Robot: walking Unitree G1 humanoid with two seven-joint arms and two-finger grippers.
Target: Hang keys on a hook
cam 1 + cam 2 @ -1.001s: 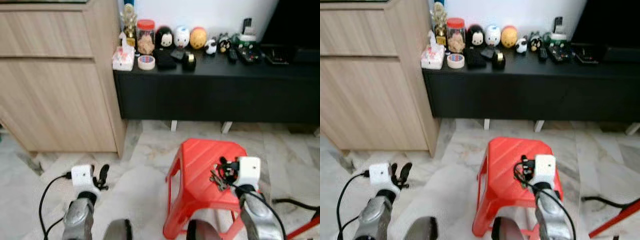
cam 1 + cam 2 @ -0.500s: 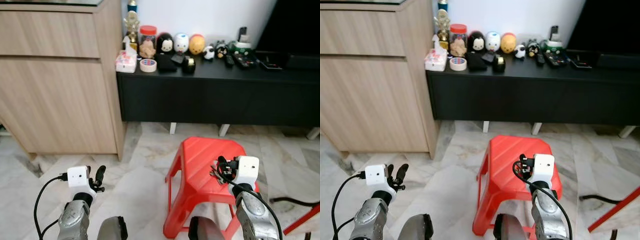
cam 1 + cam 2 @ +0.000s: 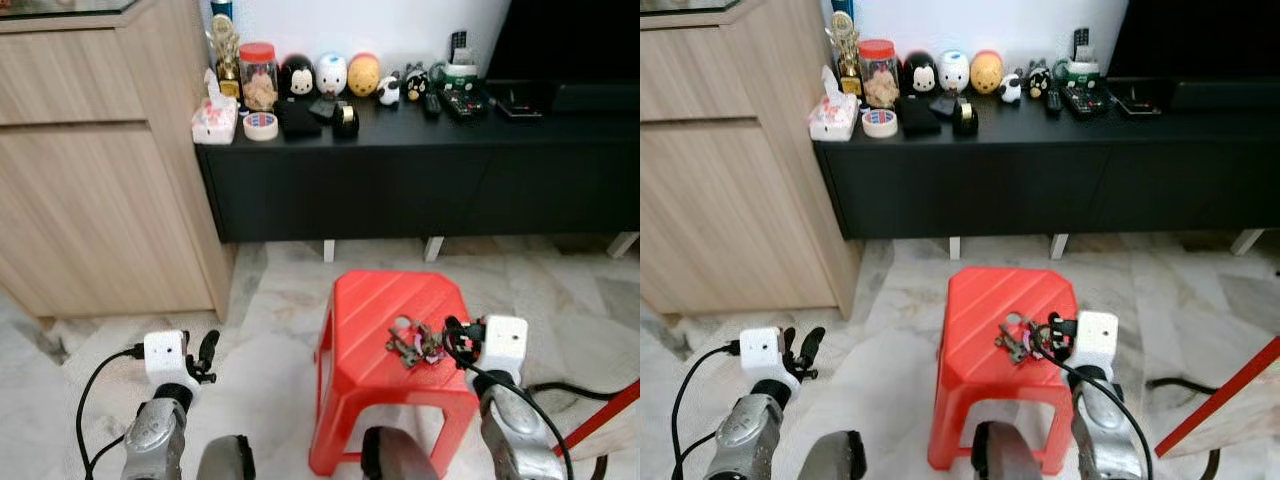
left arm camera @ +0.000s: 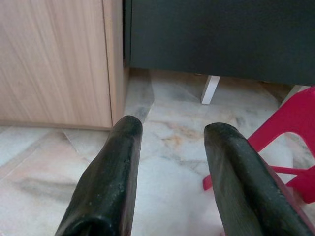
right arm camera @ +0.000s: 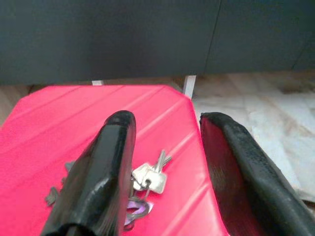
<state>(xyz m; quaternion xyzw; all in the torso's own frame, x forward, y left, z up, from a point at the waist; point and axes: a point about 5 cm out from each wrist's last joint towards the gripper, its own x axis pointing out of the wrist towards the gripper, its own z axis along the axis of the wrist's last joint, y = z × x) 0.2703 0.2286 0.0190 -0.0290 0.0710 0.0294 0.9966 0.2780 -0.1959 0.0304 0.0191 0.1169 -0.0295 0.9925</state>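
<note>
From the head camera, the red stool (image 3: 392,345) stands on the marble floor (image 3: 270,300) just in front of the long black cabinet (image 3: 420,170). The keys (image 3: 412,343) lie in a small bunch on the stool's top, toward its right side. The right gripper (image 3: 457,338) hovers just beside them, over the stool's right edge. The left gripper (image 3: 205,355) is held low, well to the left of the stool, over bare floor and near the wooden cupboard (image 3: 100,170). A row of ornaments and a tape roll (image 3: 261,126) sit on the cabinet's surface, behind the stool.

In the left wrist view, the left fingers (image 4: 110,177) are spread apart with nothing between them, aimed at the floor where the cupboard meets the cabinet; a corner of the stool shows beyond one finger.

In the right wrist view, the right fingers (image 5: 101,169) stand wide apart above the stool's top. The keys (image 5: 147,179) rest flat on the red plastic, close by one finger and partly hidden under it, not gripped.

As a judgement, the task is at its very start: the keys are not yet picked up, and no hook can be made out, so grasping, carrying and hanging all remain.
</note>
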